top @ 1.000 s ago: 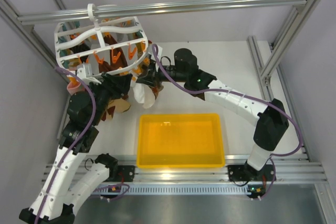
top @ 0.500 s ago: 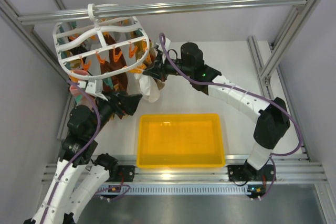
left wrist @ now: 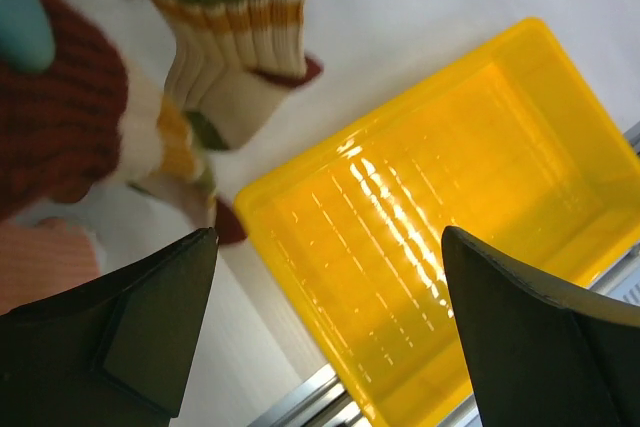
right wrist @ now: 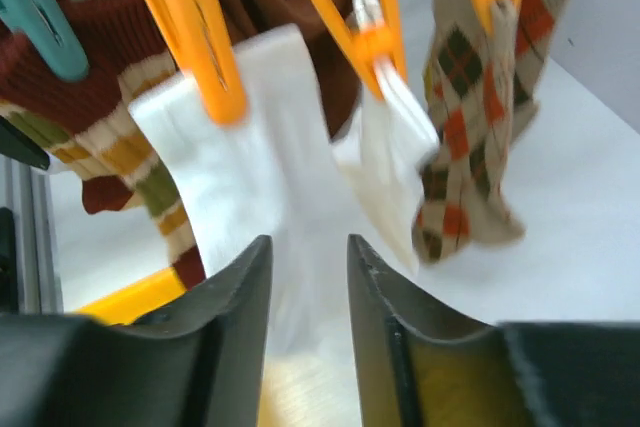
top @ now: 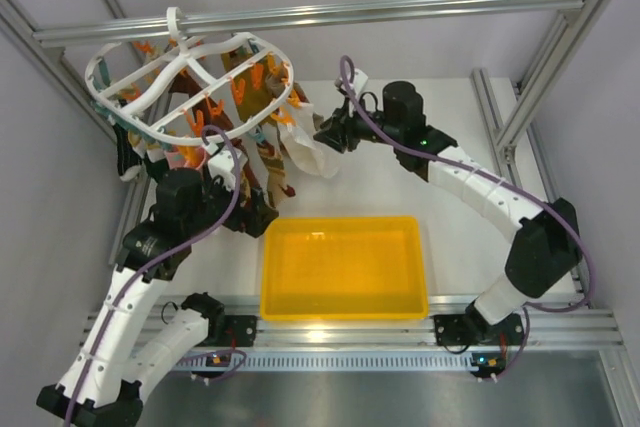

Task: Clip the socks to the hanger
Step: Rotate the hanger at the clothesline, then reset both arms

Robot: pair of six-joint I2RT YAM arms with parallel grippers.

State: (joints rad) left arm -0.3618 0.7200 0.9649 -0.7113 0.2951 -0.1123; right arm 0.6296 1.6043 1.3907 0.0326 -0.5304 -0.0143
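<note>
Both cream socks (right wrist: 255,187) hang long-axis down from orange clips (right wrist: 195,32) on the hanger (top: 190,82) — just ahead of the right pincer (right wrist: 305,277), narrowly parted, gripping nothing. The left pincer (left wrist: 320,327) — spread wide, empty — sits farther, over the yellow bin (left wrist: 450,217) on the desk (top: 450,117).

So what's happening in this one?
Two arms are working at a white hanger hung from the frame bar, already crowded with patterned socks. In the right wrist view, two white socks hang from orange clips, and the right end effector sits just below them, fingers parted with sock fabric showing in the gap. The left end effector is open and empty, over the yellow bin.
</note>
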